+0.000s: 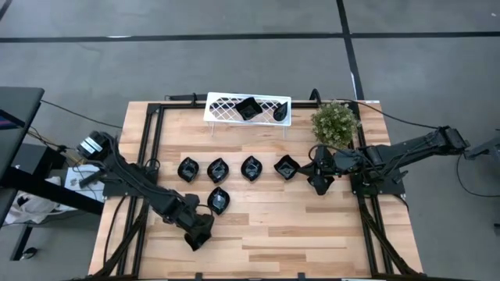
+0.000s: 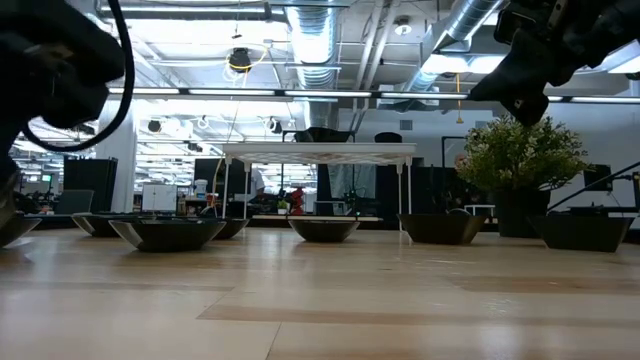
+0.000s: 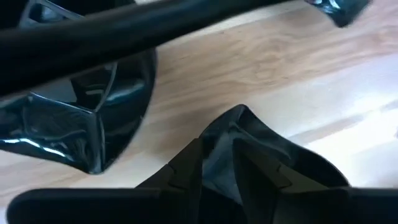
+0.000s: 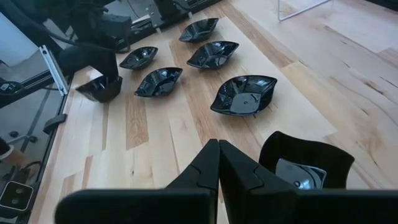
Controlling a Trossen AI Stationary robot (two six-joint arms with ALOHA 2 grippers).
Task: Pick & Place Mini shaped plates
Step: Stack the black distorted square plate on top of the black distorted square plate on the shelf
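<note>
Spanning a ceiling-piped hall, wood table [image 1: 297,226]

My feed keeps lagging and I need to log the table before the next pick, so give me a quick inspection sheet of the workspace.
Surface: wooden table, bare toward the front.
Job's things: four black plates in a row; three more plates in front; two more on the white lattice rack.
Clutter: small green plant near the rack.
Grippers: left gripper beside one of the front plates, whether holding it unclear; right gripper, fingers shut, empty, right of the row.
Cables: black cables along the left edge.
Surroundings: grey floor, office space behind.
</note>
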